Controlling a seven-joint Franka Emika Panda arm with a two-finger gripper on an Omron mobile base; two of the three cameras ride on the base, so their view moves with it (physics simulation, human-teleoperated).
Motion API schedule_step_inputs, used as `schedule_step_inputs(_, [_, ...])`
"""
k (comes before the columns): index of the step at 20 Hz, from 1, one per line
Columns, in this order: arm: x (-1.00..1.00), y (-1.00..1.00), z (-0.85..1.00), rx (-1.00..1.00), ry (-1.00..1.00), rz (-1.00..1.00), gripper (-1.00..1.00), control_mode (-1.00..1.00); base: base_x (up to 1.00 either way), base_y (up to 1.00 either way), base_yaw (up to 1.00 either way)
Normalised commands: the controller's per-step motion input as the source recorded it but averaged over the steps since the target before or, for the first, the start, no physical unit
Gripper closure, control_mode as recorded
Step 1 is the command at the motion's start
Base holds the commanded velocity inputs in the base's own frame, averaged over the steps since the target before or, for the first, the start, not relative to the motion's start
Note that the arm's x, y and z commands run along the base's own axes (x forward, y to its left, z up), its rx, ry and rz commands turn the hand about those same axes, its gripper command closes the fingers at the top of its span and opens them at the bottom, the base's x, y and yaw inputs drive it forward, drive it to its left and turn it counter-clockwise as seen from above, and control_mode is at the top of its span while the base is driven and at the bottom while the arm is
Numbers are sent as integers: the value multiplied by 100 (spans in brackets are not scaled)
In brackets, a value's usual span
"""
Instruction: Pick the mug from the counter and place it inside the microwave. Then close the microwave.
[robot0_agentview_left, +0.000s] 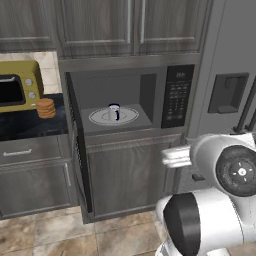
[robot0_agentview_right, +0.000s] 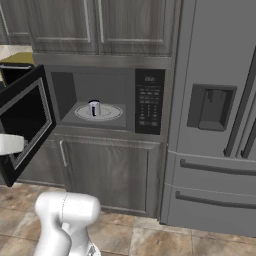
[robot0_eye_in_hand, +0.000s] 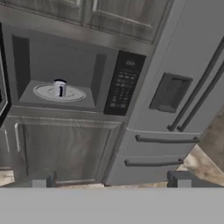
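Observation:
The small white mug (robot0_agentview_left: 114, 111) with its dark handle stands upright on the white turntable (robot0_agentview_left: 130, 117) inside the microwave (robot0_agentview_left: 177, 95). It shows too as the mug (robot0_agentview_right: 94, 107) and the mug (robot0_eye_in_hand: 60, 88). The microwave door (robot0_agentview_right: 25, 120) hangs wide open to the left, edge-on as the door (robot0_agentview_left: 76, 150). My gripper (robot0_eye_in_hand: 113, 181) is open, fingertips (robot0_eye_in_hand: 43, 181) far apart with nothing between them. It is pulled back well in front of the cavity, facing the cabinet under it. The black counter (robot0_agentview_left: 30, 125) lies left of the microwave.
A mustard-yellow toaster oven (robot0_agentview_left: 19, 86) and a stack of brown biscuits (robot0_agentview_left: 46, 108) sit on the counter. A tall grey fridge (robot0_agentview_right: 215, 115) stands right of the microwave. Grey cabinets run above and below, over a tiled floor (robot0_agentview_right: 140, 235).

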Motion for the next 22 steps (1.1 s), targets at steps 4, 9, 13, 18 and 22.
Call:
schedule_step_inputs(4, [-67, 15, 0, -8, -28, -1, -100, -100, 0, 0, 0])
schedule_step_inputs(9, [-51, 29, 0, -11, -23, -2, -100, -100, 0, 0, 0])
schedule_step_inputs(13, [-16, 39, 0, -11, -13, -6, -100, -100, 0, 0, 0])
schedule_step_inputs(18, [0, 43, -2, -5, -1, -5, -100, -100, 0, 0, 0])
schedule_step_inputs(22, [-5, 39, -7, -1, -4, -6, -100, -100, 0, 0, 0])
